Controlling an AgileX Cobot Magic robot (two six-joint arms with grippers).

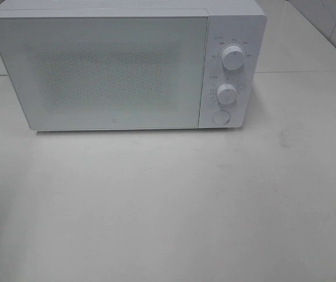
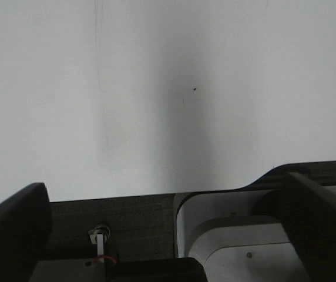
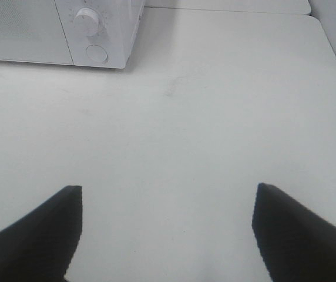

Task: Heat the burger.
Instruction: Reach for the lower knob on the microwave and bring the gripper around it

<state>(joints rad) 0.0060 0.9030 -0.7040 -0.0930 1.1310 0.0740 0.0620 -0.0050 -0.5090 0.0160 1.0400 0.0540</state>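
The burger shows in none of the three views, so its place cannot be told; whether it lies behind the shut door cannot be told either. The microwave [image 1: 121, 70] stands at the back of the table [image 1: 168, 205], white and boxy, its door [image 1: 97, 73] closed flush; the door's window is a pale speckled panel that lets nothing be seen through it. On the control strip at the oven's right there are an upper knob [image 1: 232, 57], a lower knob [image 1: 227, 93] under it, and a round button [image 1: 221, 117] at the foot.

The right gripper [image 3: 165, 191] hangs over bare tabletop well in front of the oven, its two dark fingers [image 3: 44, 235] spread wide with nothing between them; its wrist view catches the oven's control corner [image 3: 97, 35] far off.

The left gripper [image 2: 163, 182] is also spread wide and carries nothing; its dark fingers [image 2: 12, 229] sit at the two edges of the wrist view, over white tabletop [image 2: 156, 88]. Near them lie a dark textured strip [image 2: 133, 214] and a white rounded housing [image 2: 227, 235]; what that housing belongs to cannot be told.
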